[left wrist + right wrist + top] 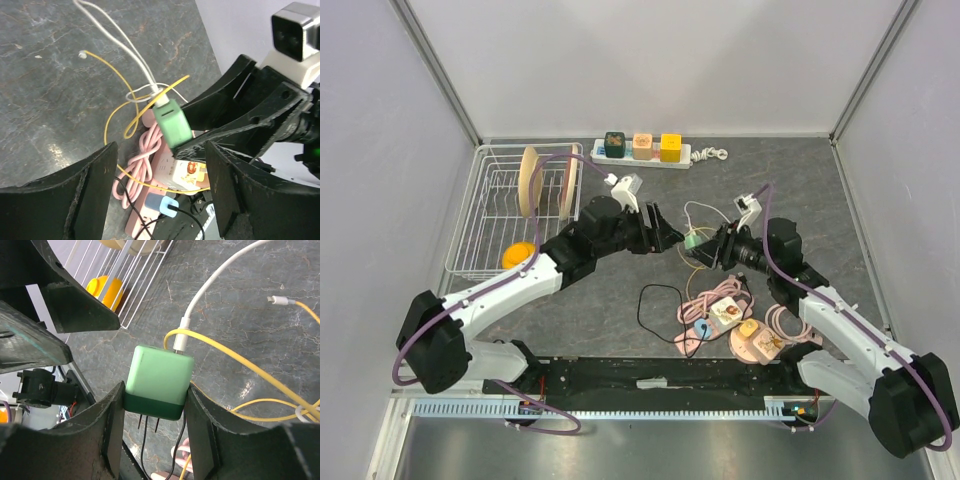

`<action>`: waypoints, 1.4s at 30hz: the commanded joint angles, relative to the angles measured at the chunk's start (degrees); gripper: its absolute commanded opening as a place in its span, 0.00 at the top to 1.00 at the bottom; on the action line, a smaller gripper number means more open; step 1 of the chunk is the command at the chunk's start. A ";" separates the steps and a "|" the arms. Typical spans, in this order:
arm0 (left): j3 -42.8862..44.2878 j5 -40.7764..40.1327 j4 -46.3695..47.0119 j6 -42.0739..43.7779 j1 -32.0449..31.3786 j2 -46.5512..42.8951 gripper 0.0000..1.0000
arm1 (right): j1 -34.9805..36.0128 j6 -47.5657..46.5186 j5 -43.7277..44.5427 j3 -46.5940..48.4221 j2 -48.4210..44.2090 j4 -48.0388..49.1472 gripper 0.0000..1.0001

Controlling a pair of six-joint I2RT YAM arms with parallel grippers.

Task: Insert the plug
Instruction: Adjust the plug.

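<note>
The green plug (157,377) with a white cable is clamped between my right gripper's (155,400) fingers, held in the air with its two prongs pointing down. It also shows in the top view (691,243) and the left wrist view (172,122). My left gripper (162,165) is open and empty, facing the plug from the left (670,235), its fingers apart from it. The pink power strip (705,318) lies on the table below and nearer; the left wrist view (131,220) shows it holding a blue plug and a white plug.
A white power strip (645,152) with three coloured plugs lies at the back. A wire dish rack (485,225) with plates and an orange cup (517,254) stands at the left. Yellow cable (115,115), black cable (655,300) and a coiled pink cord (142,157) lie around the pink strip.
</note>
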 commanded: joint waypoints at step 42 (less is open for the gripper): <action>6.98 -3.97 -3.62 -4.80 -4.75 5.28 0.39 | 7.56 -7.77 11.45 0.77 2.42 7.96 0.97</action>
